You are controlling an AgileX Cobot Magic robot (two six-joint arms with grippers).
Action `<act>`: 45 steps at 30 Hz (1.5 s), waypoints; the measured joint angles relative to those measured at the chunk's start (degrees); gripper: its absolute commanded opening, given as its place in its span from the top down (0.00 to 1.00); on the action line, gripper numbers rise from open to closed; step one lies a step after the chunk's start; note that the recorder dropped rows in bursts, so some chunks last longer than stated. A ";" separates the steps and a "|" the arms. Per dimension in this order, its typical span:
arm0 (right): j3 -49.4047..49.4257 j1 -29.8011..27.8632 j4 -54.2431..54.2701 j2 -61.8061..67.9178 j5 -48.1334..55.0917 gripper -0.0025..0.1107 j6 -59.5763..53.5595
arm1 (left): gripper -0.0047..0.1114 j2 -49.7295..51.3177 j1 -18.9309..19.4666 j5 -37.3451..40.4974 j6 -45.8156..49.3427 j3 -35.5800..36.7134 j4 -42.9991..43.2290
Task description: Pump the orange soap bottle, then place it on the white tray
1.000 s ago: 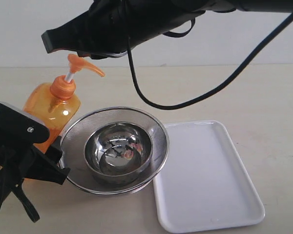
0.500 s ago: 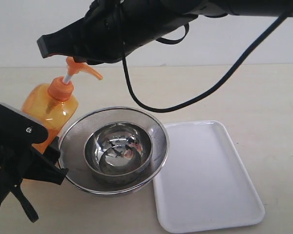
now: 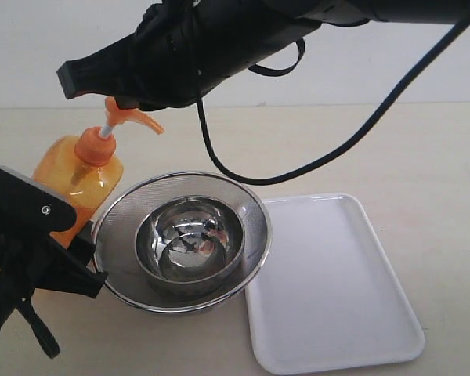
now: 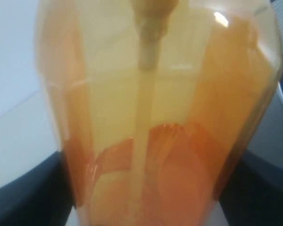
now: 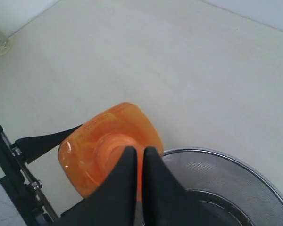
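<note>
While left hand clamps orange soap bottle, hiding base, right hand together.

A round steel mesh strainer bowl is seen on a pale beige tabletop, with a smaller polished steel bowl nested upright inside it, near its centre. Blurred reflections are caught in the inner bowl's mirrored base. The strainer's fine mesh is ringed by a bright metal rim. A plain white wall is shown behind the table's far edge.
</note>
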 measured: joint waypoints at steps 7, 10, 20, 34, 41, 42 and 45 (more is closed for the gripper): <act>-0.14 1.50 -0.11 1.24 -0.03 0.97 -0.32 | 0.92 0.00 0.32 -0.09 0.36 0.35 -1.74; -0.14 1.61 -0.21 1.39 -0.03 0.97 -0.32 | 0.92 0.00 0.32 -0.12 0.46 0.35 -2.13; -0.14 1.82 -0.42 2.98 0.31 0.97 -0.54 | 0.92 0.00 0.46 -0.23 1.01 0.49 -3.45; 0.22 2.23 -2.47 1.40 0.40 0.97 -0.54 | 0.92 0.00 0.46 -0.34 1.37 0.62 -3.40; 1.29 3.40 -17.26 -4.46 7.62 0.97 10.68 | 0.92 0.00 -0.02 -0.64 -0.58 -0.11 0.62; 1.29 3.40 -19.92 -5.48 8.14 0.97 12.52 | 0.92 0.00 -0.02 -0.64 -0.58 -0.11 0.62; 1.29 3.40 -26.96 -11.01 9.13 0.97 18.45 | 0.92 0.00 -0.02 -0.64 -0.79 -0.11 0.62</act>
